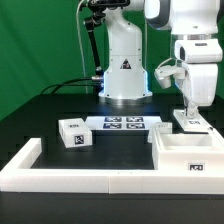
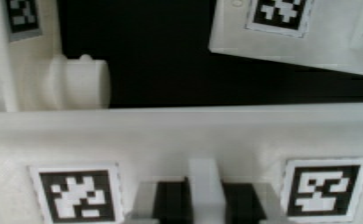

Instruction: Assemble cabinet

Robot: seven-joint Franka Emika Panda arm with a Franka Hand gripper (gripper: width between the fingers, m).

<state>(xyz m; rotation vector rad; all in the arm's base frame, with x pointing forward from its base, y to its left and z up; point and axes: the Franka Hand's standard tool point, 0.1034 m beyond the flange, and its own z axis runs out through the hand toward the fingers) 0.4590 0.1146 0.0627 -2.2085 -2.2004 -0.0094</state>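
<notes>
Item: your end effector, closed, has hold of the small cabinet panel behind the box body on the desk.

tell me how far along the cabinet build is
Early. Nothing looks joined: the box body sits open and the small block lies apart. In hand: the pincer is down at a tagged panel beside the body, gripping it. Left: fitting every panel and block to the body.
</notes>
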